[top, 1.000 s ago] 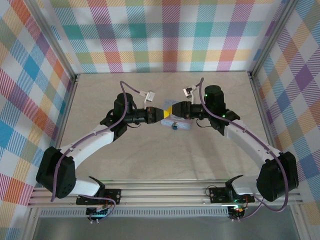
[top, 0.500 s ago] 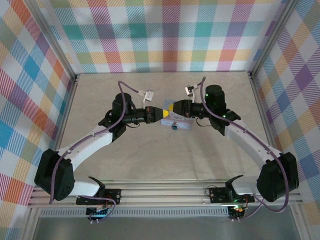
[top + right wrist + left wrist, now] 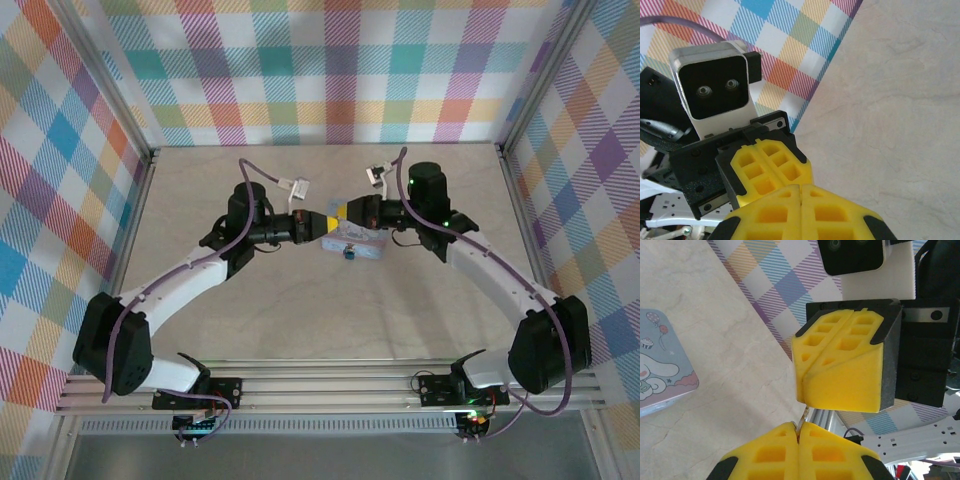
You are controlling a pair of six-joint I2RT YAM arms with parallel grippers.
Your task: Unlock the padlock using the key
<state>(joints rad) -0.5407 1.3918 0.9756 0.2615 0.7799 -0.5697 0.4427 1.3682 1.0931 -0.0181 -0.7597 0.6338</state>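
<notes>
Left wrist view: the left gripper [image 3: 799, 432] has its yellow foam pads pressed flat together, and a thin pale metal sliver [image 3: 803, 415] juts from their seam. It is too small to tell whether it is the key. Facing it, almost tip to tip, the right gripper [image 3: 810, 380] is also fully closed, its wedge-shaped yellow pads meeting along one line. Whether its tip touches the sliver cannot be told. To the left lies a pale blue rectangular tin [image 3: 660, 375] printed with a cartoon, flat on the beige marbled table [image 3: 730, 355]. From above, the tiny blue-teal padlock [image 3: 349, 252] sits at the tin's near edge, just on the base side of the meeting grippers, apart from both.
</notes>
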